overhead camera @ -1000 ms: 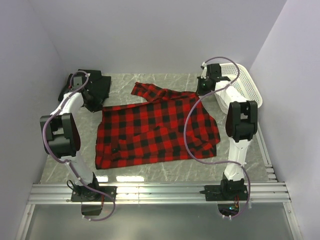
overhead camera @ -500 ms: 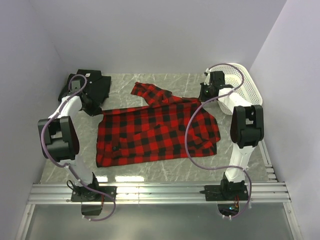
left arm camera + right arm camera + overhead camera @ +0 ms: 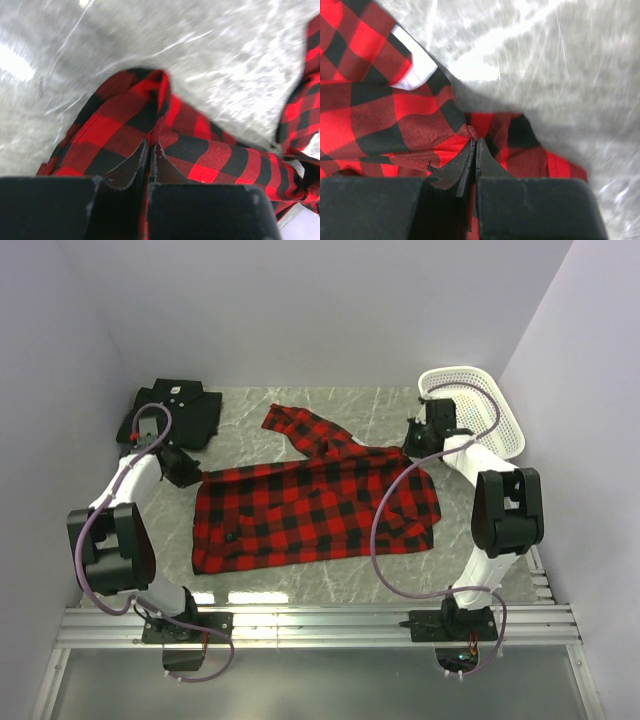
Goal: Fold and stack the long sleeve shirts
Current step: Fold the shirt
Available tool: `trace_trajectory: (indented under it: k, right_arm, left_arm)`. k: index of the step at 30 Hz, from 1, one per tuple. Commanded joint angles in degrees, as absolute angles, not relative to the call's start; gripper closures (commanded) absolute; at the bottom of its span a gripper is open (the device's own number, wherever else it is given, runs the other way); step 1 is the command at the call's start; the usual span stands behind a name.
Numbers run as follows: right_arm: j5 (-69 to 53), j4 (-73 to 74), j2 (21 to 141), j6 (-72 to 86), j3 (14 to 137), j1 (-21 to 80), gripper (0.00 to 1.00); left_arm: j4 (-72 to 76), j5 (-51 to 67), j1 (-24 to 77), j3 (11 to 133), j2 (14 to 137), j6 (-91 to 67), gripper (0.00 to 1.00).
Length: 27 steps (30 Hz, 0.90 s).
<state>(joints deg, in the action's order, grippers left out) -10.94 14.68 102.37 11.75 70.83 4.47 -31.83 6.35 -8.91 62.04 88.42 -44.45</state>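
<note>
From above, the red-and-black plaid shirt lies spread across the middle of the marble table, one sleeve reaching toward the far side. The left gripper is at the shirt's far left corner and the right gripper is at its far right corner, so the far edge of the cloth runs between them. The plain black shirt lies folded at the far left of the table, apart from the plaid one. A white mesh basket stands at the far right corner, just beyond the right arm.

In the left wrist view, the left gripper is clenched on a raised fold of the plaid shirt. The cloth is pinched between the two dark fingers and rises in a peak off the table.

In the right wrist view, the right gripper is likewise clamped tight on a pucker of the plaid shirt. The fabric spreads to the left of the fingers, with a white patch showing at its edge. Bare table lies beyond.
</note>
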Motion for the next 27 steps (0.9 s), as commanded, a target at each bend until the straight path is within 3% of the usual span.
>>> trace_trajectory:
  k: [1, 9, 11, 12, 14, 18, 22, 25, 27]
  right_arm:
    - [-6.2, 10.9, 98.8, 17.0, 66.9, 4.1, 0.96]
    - [-2.5, 9.8, 96.5, 26.2, 58.5, 6.8, 0.89]
    - [-2.9, 9.2, 95.8, 27.9, 57.1, 6.8, 0.84]
    - [-3.9, 8.9, 95.4, 27.9, 55.7, 6.8, 0.80]
    - [-4.2, 8.1, 93.8, 27.9, 54.2, 6.7, 0.64]
    - [-4.2, 7.8, 89.3, 26.8, 52.7, 6.9, 0.53]
    - [-3.8, 7.6, 85.1, 26.3, 52.8, 6.8, 0.46]
    - [-3.1, 6.4, 84.8, 26.9, 53.8, 6.7, 0.39]
    - [-2.8, 7.5, 86.3, 27.2, 56.9, 6.6, 0.39]
  left_arm:
    - [-29.7, 2.2, -9.9, 58.5, 84.7, -45.5, 0.99]
    - [-26.5, 0.5, -9.8, 47.7, 80.3, -49.1, 0.94]
    - [-26.5, 0.8, -9.9, 46.9, 80.7, -49.1, 0.81]
    - [-26.5, 2.2, -9.8, 46.8, 81.2, -48.9, 0.79]
    - [-27.2, 4.8, -9.9, 46.8, 81.2, -48.6, 0.74]
    - [-28.0, 6.9, -9.9, 46.1, 77.4, -48.0, 0.65]
    - [-30.7, 5.5, -9.9, 45.8, 72.2, -47.3, 0.37]
    - [-30.5, 4.8, -9.9, 47.0, 69.5, -47.0, 0.25]
    - [-29.9, 4.2, -9.8, 48.1, 69.6, -46.8, 0.24]
